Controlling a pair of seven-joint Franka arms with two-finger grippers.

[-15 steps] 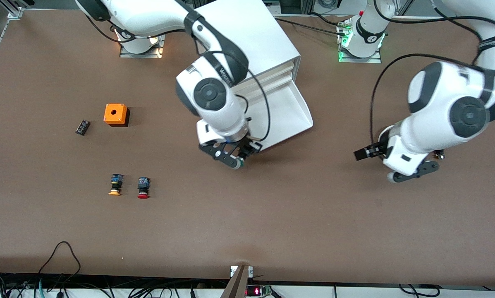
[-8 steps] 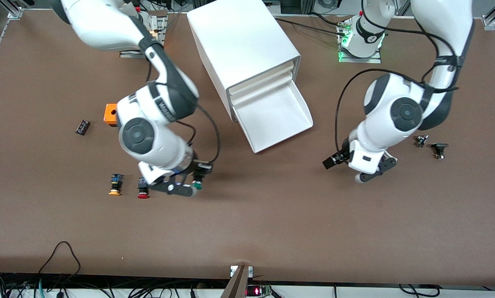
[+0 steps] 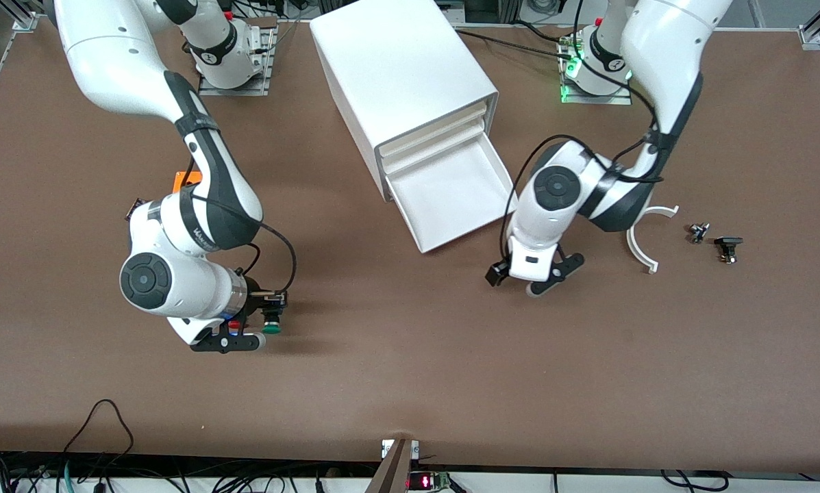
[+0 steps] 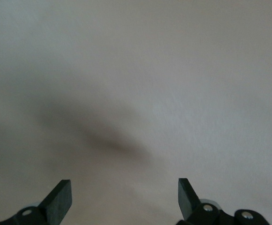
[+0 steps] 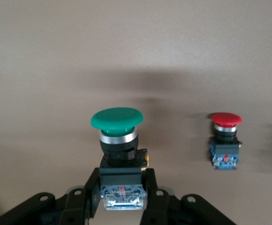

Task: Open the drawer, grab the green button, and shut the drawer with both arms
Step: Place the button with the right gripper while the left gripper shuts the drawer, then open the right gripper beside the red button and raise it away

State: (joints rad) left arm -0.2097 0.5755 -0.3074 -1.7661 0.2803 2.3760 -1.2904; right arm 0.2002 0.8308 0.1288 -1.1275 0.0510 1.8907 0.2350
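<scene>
The drawer (image 3: 451, 195), a lower one of the white cabinet (image 3: 403, 68), stands pulled open and looks empty. My right gripper (image 3: 267, 316) is shut on the green-capped button (image 3: 271, 327), well above the table beside the red-capped button (image 3: 233, 323). In the right wrist view the fingers (image 5: 150, 187) clamp the green button's (image 5: 117, 119) black body, and the red-capped button (image 5: 225, 140) lies on the table close by. My left gripper (image 3: 552, 275) hangs open and empty over the table near the drawer's front corner. The left wrist view shows its gripper (image 4: 124, 199) over bare table.
An orange box (image 3: 185, 179) and a small black part (image 3: 133, 204) lie partly hidden by the right arm. A white curved piece (image 3: 646, 236) and two small dark parts (image 3: 697, 233) (image 3: 728, 246) lie toward the left arm's end. The yellow-capped button is hidden.
My right gripper carried the green button from the drawer's front to beside the red-capped button. My left gripper swung in from its end of the table to the drawer's front corner.
</scene>
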